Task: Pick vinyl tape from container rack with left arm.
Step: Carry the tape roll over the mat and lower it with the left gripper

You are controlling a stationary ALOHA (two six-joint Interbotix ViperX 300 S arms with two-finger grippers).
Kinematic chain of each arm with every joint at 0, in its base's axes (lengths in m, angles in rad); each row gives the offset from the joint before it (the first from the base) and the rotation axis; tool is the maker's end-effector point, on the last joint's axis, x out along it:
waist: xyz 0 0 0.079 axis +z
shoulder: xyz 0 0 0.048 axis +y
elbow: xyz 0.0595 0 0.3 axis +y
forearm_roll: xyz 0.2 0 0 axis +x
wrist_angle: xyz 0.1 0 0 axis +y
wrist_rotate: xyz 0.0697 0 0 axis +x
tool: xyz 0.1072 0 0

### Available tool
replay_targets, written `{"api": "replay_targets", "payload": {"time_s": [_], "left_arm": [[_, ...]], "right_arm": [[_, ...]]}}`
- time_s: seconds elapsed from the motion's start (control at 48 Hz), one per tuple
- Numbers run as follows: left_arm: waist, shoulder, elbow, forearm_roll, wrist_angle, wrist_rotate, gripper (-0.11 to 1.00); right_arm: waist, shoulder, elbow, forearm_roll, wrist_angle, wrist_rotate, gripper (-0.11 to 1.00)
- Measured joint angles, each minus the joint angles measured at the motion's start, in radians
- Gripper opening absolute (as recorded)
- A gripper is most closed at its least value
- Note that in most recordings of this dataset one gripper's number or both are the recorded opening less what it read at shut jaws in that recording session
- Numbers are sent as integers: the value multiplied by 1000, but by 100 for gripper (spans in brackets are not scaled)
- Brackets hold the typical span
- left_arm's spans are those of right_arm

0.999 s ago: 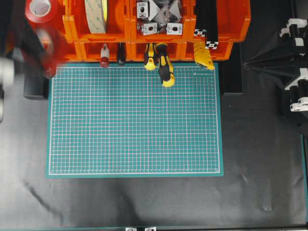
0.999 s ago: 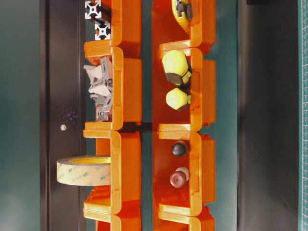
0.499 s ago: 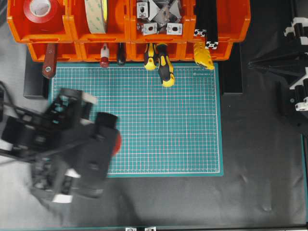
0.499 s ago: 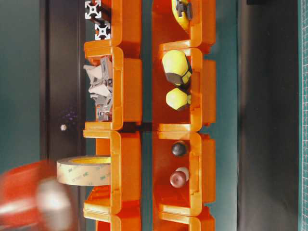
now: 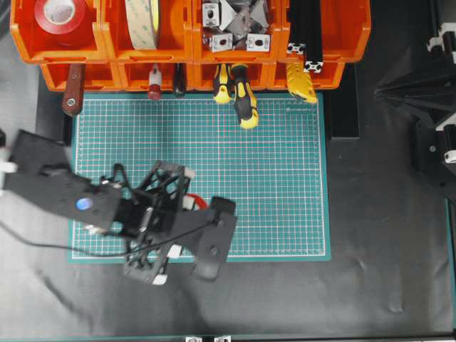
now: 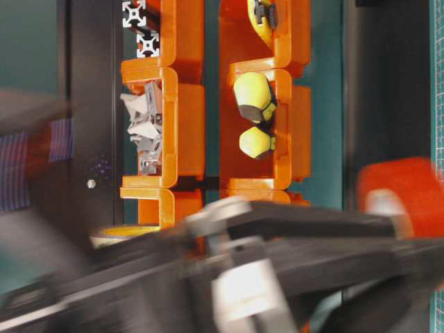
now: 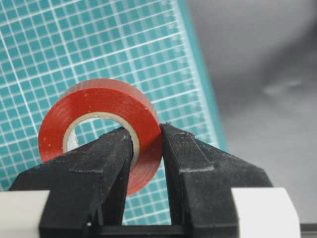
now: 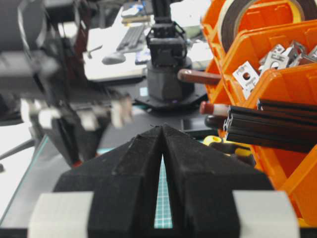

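Observation:
My left gripper (image 7: 146, 131) is shut on the vinyl tape (image 7: 99, 109), a glossy red roll with a pale core. One finger is inside the core and the other is on the outer wall. In the overhead view the left arm lies low over the front left of the green mat, and the tape (image 5: 202, 202) peeks out red at the gripper (image 5: 194, 208). In the table-level view it is a red blur (image 6: 409, 194). The orange container rack (image 5: 189, 53) stands at the back. A second red roll (image 5: 60, 16) sits in its top left bin. My right gripper (image 8: 162, 128) is shut and empty.
The rack holds a cream-yellow tape roll (image 5: 142, 21), metal brackets (image 5: 235, 25), black extrusions (image 5: 306, 32), yellow-handled screwdrivers (image 5: 242, 100) and a red-handled tool (image 5: 71, 89) that stick out over the green cutting mat (image 5: 271, 178). The right arm (image 5: 442, 107) stays at the right edge.
The left arm has left the rack's top left bin with the red roll and swung down over the mat, then moved right along its front. The right arm has barely moved.

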Motion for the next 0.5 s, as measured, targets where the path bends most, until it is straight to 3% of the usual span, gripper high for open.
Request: {"api": "replay_targets", "payload": {"time_s": [0.499], "left_arm": [[15,25,3,0,-9,3,18]], "right_arm": [[0,-3,-2,0,0,0,0]]}}
